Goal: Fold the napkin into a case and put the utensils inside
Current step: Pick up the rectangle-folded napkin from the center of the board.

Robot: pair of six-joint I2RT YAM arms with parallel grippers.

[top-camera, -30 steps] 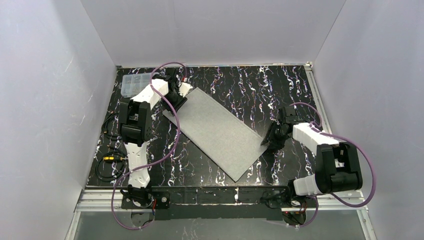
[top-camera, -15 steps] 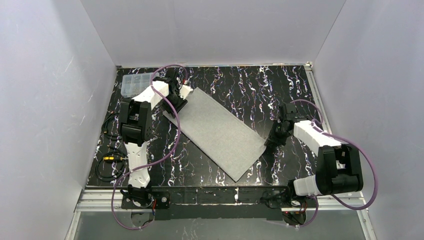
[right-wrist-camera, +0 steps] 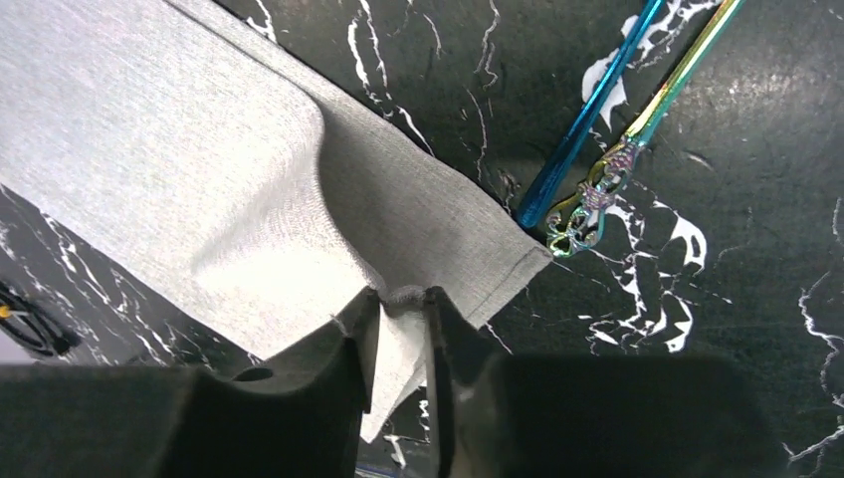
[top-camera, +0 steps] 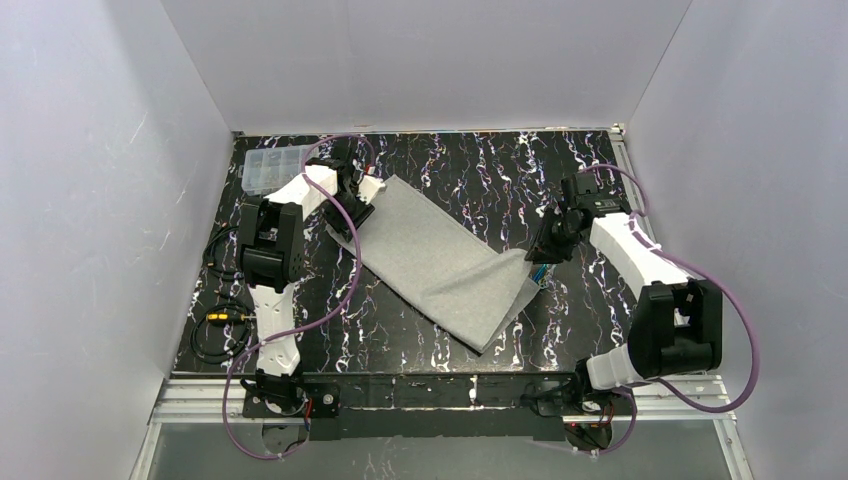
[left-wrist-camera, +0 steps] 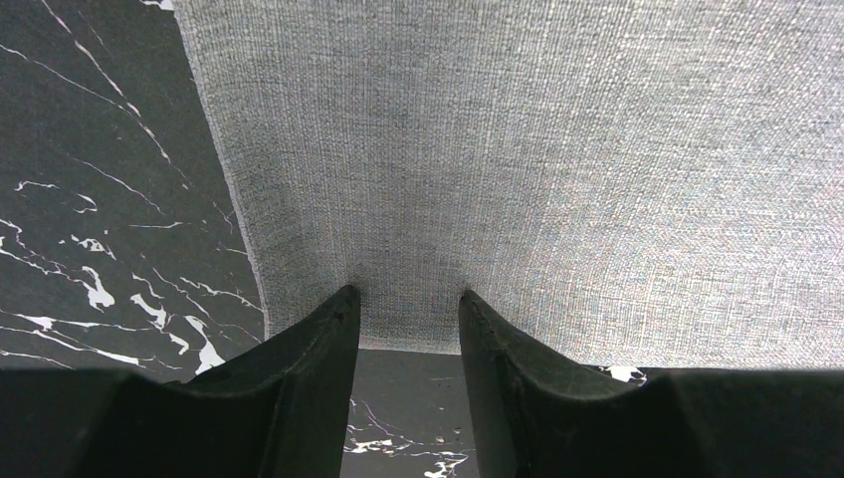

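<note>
Grey napkin: right gripper pinches one raised edge; left gripper, jaws apart, touches the opposite end. Utensils lie beside the corner.

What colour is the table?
The table is black with white marble-like streaks, clearest in the top external view.

- The place is a robotics lab test cell.
- Plain white panel walls close in the work surface on three sides.
- A white-and-black jointed left robot arm and its matching right robot arm are bolted to a silver aluminium rail at the near edge of a black, white-veined marble-pattern tabletop.
- Purple cables loop along both arms.
- A clear plastic compartment box sits in the far left corner.
</note>
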